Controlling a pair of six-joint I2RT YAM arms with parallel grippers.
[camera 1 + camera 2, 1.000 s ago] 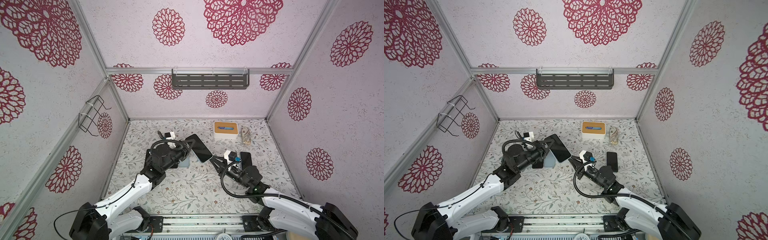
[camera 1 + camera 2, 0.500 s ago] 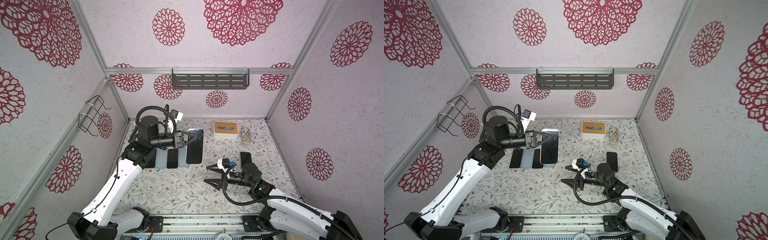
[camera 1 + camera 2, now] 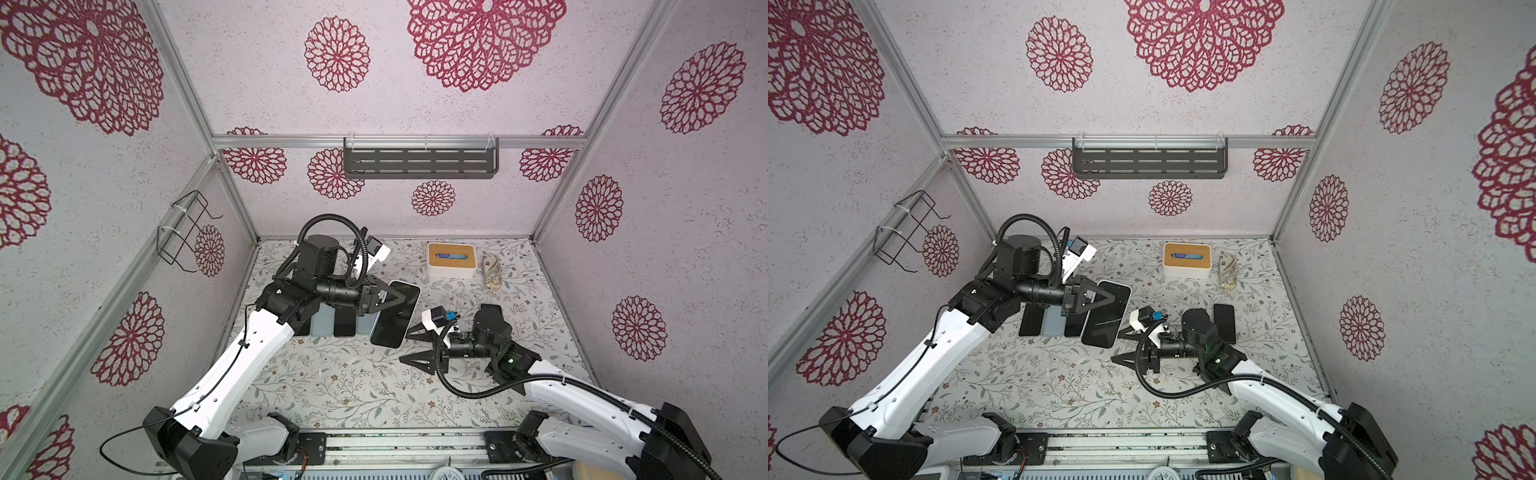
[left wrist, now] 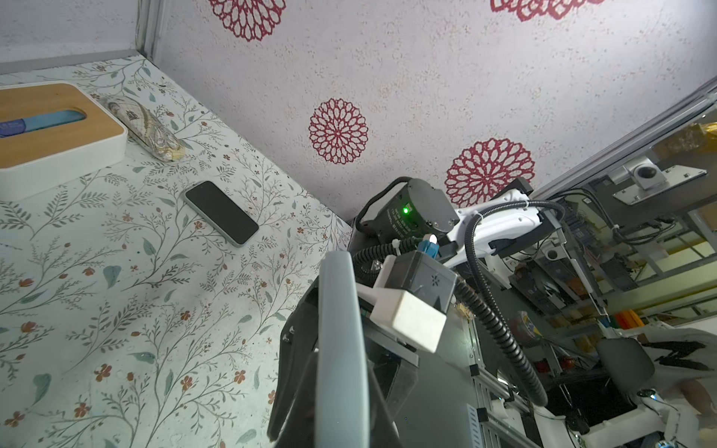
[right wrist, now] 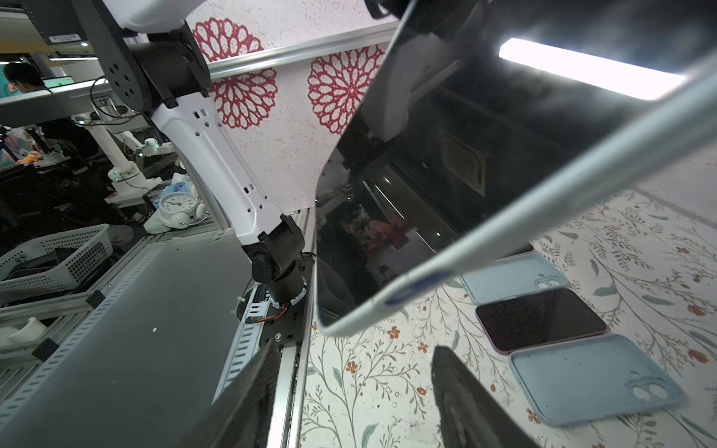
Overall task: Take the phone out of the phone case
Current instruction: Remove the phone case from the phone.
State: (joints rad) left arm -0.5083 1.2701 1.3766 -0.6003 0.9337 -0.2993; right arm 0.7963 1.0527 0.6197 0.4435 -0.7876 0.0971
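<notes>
A phone (image 3: 394,316) (image 3: 1105,316) with a black screen sits in a light blue phone case (image 5: 543,182). It hangs tilted above the table's middle. My left gripper (image 3: 404,300) (image 3: 1113,298) is shut on it near its far end. In the left wrist view the case (image 4: 338,349) shows edge-on between the fingers (image 4: 289,364). My right gripper (image 3: 405,345) (image 3: 1116,348) (image 5: 353,357) stands open just right of the phone's near end. Nothing is between its fingers. The near corner of the phone (image 5: 407,194) hangs just ahead of the open jaws, apart from them.
On the table under the left arm lie two empty blue cases (image 5: 593,380) (image 5: 512,277) and a dark phone (image 5: 539,318). Another phone (image 3: 490,309) (image 4: 221,211) lies behind the right arm. A wood-topped box (image 3: 451,259) and a pouch (image 3: 492,272) stand at the back.
The left gripper lifted the cased phone off the table, then tilted it toward the right arm. The right gripper opened, drew back, and now sits close by the phone's near end.
</notes>
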